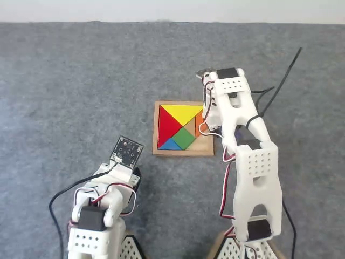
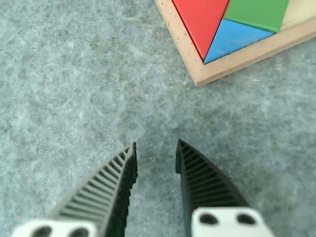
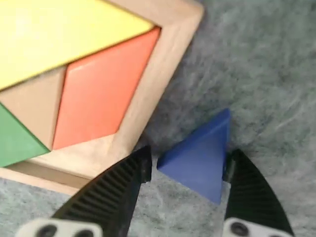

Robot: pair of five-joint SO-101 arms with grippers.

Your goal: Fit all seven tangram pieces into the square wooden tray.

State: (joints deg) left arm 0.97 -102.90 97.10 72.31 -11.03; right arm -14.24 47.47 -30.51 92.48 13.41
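Grey felt cloth (image 1: pixel 64 81) covered the table around the square wooden tray (image 1: pixel 183 153). Inside the tray sat a large yellow triangle (image 1: pixel 182 112), a large red triangle (image 1: pixel 168 128), a green square (image 1: pixel 185 137), a small light blue triangle (image 1: pixel 170 144) and an orange parallelogram (image 3: pixel 98 94). A pale wood-coloured patch (image 3: pixel 34 106) lay among the yellow, orange and green pieces; piece or bare floor could not be told. A dark blue triangular piece (image 3: pixel 200 158) lay flat on the cloth just outside the tray, beside the rim nearest the orange parallelogram. The right gripper (image 3: pixel 188 158) held its jaws wide apart, one on either side of this piece, not clamped on it. The left gripper (image 2: pixel 155 145) hung over bare cloth off the tray corner nearest the light blue triangle, jaws narrowly parted, holding nothing.
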